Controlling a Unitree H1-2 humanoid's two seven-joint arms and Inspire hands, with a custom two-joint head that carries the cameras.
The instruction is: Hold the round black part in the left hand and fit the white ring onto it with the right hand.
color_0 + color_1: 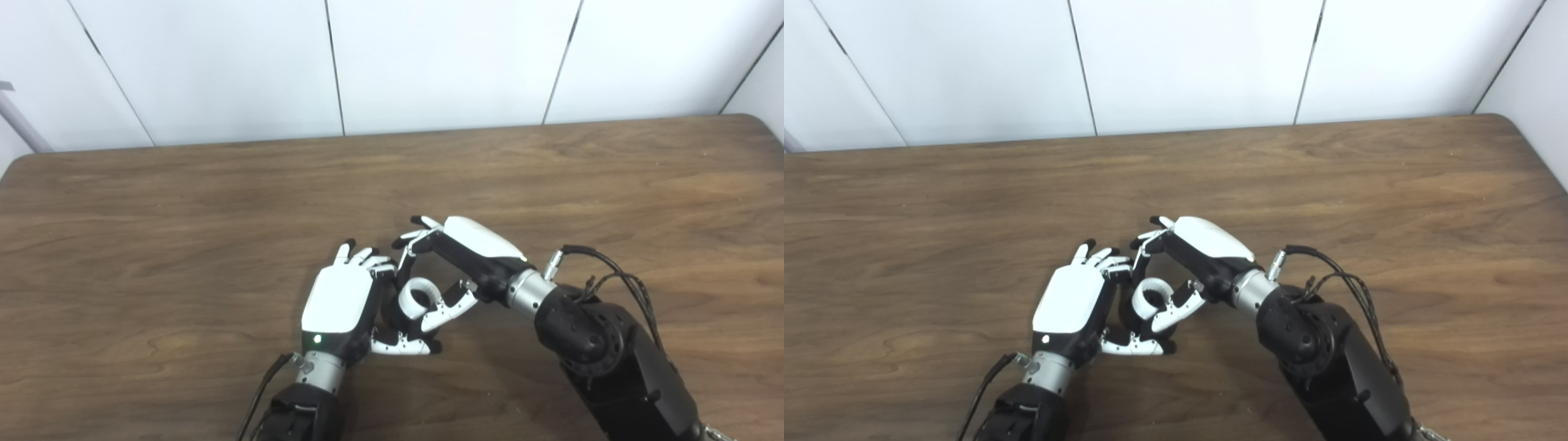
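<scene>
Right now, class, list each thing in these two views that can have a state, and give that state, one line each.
Left hand: shut on the round black part.
Round black part: held in the left hand, mostly hidden.
White ring: against the black part, in the right hand's fingers; whether seated cannot be told.
Right hand: shut on the white ring.
Table: bare wood around the hands.

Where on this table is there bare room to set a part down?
Bare table runs along the wall side and out to both ends. It is crowded only near the front middle, where the left hand and right hand meet around the white ring.
</scene>
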